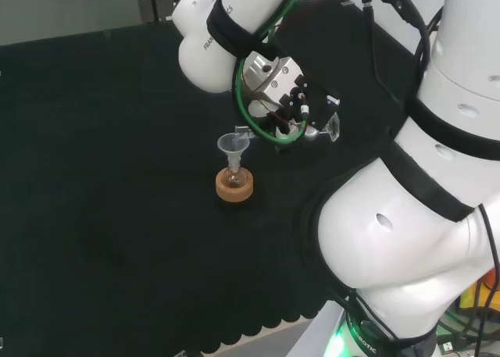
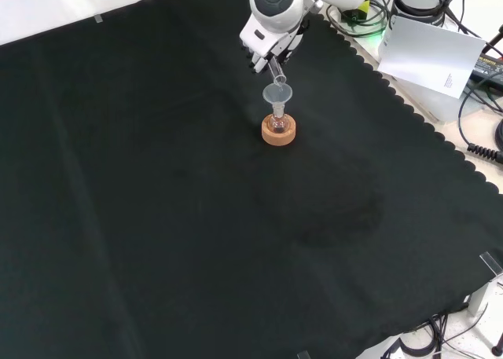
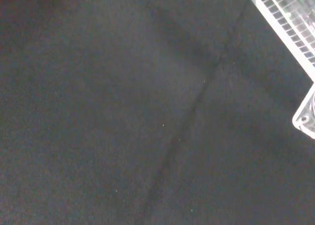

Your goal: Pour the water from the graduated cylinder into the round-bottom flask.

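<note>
In the head view a small round-bottom flask [image 1: 233, 176] sits in a cork ring stand [image 1: 234, 187] with a clear funnel [image 1: 232, 144] in its neck. Just to the right, the hand [image 1: 285, 91] is curled round a clear graduated cylinder [image 1: 316, 130]. The cylinder is tipped nearly level, its foot pointing right and its mouth at the funnel's rim. The front view has the hand [image 2: 266, 49] above the funnel [image 2: 277, 93], with the cylinder [image 2: 276, 73] slanting down into it. Below stand the flask [image 2: 277, 123] and the cork ring [image 2: 279, 133]. How much liquid either vessel holds is not clear.
Black cloth [image 2: 157, 217] covers the bench around the stand. Its scalloped edge [image 2: 409, 100] runs along the right of the front view, with a white sheet [image 2: 428, 53] and cables beyond. The arm's white links [image 1: 414, 216] stand at the right of the head view.
</note>
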`<state>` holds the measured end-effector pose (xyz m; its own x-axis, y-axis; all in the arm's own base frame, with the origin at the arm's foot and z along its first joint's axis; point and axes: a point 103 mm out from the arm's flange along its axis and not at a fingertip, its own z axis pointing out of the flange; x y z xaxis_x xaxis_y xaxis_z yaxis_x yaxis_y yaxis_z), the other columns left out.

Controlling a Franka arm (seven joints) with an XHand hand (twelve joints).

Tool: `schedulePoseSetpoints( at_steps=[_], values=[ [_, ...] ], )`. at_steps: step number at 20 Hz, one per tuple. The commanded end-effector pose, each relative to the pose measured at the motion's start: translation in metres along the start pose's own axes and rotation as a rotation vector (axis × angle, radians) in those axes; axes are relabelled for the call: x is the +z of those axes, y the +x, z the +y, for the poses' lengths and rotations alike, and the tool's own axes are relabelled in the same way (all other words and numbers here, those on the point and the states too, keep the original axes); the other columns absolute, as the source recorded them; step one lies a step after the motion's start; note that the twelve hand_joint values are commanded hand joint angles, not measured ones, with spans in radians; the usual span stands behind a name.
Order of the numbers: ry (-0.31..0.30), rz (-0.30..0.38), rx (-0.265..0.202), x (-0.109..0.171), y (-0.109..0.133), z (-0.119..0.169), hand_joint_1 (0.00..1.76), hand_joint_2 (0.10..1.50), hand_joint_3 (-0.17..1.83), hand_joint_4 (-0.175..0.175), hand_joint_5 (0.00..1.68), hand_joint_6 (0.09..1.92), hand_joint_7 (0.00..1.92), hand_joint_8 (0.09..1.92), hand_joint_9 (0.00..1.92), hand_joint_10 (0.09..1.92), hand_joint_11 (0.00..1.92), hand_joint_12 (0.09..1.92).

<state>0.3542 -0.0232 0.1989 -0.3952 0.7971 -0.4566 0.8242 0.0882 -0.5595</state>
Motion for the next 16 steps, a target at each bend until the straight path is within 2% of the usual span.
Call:
schedulePoseSetpoints(
  at_steps=[1,11,16],
  values=[
    [0.008,-0.040,0.042,0.003,-0.007,-0.002,1.14,1.14,0.02,-0.175,0.93,1.10,1.20,0.37,1.40,0.09,1.33,0.68],
    [0.019,-0.084,0.060,0.001,-0.013,-0.003,1.14,1.14,0.02,-0.175,0.93,1.11,1.19,0.37,1.40,0.09,1.33,0.68],
    [0.025,-0.082,0.069,0.004,-0.019,-0.004,1.14,1.14,0.02,-0.175,0.93,1.11,1.19,0.37,1.40,0.09,1.33,0.68]
  ],
)
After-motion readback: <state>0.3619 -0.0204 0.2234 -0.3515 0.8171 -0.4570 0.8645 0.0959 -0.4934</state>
